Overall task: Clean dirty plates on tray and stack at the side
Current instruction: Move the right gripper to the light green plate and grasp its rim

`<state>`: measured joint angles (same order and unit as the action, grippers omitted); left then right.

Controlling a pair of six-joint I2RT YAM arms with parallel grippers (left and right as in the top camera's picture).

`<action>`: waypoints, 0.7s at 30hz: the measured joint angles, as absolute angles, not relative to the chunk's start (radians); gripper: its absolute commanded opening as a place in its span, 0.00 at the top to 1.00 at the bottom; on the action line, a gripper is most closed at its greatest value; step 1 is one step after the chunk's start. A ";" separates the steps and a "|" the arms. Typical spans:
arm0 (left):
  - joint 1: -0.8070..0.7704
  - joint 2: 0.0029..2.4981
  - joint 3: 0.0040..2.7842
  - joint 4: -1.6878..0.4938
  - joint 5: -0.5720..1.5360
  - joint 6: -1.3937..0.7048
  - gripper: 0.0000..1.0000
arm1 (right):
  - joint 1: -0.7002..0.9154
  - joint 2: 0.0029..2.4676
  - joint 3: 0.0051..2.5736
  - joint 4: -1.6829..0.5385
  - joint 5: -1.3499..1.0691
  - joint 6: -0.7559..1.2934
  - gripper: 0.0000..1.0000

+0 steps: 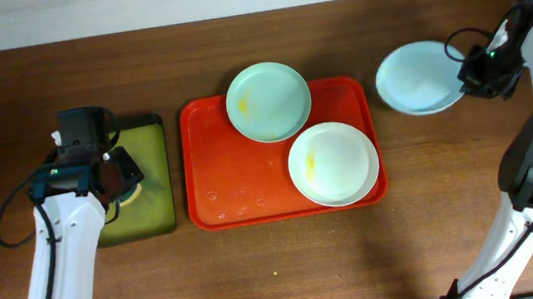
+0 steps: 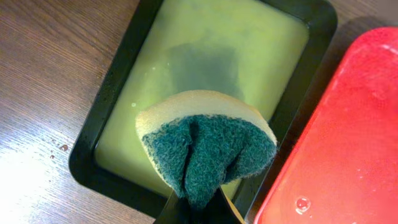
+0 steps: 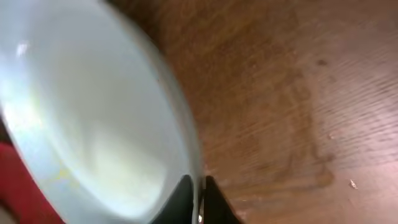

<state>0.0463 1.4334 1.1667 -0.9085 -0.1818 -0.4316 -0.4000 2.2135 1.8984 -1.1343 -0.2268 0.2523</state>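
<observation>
The left pincer [image 2: 199, 210] is squeezed together on a soft sponge [image 2: 205, 146], folded with its green scrubbing side out, over a black tray [image 2: 112, 93] of greenish liquid. Next along sits the red tray [image 1: 223, 164], carrying a green plate [image 1: 268, 101] at its far edge and a white plate [image 1: 334, 164] at its near right corner, both with yellow smears. Further right, off the tray on the bench [image 1: 260, 271], the blue plate [image 1: 415, 80] has its rim clamped by the right pincer [image 3: 200, 196].

The plates look stiff, light and likely slick when wet. They are shallow, so the raised rim seems the only place to grip.

I count three plates, one sponge, one red tray and one black tray.
</observation>
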 measured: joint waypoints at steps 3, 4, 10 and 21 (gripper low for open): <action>0.046 1.459 1.167 -0.908 -0.179 -0.432 1.00 | -0.386 2.214 1.848 -1.113 -0.215 0.228 0.44; 0.046 1.462 1.167 -0.907 -0.178 -0.432 1.00 | -0.385 2.214 1.849 -1.125 -0.212 0.226 0.43; 0.046 1.468 1.166 -0.906 -0.156 -0.432 1.00 | -0.379 2.219 2.132 -1.325 -0.212 0.220 0.37; 0.046 1.469 1.166 -0.901 -0.153 -0.432 1.00 | 0.058 2.222 2.216 -1.178 -0.379 0.086 0.16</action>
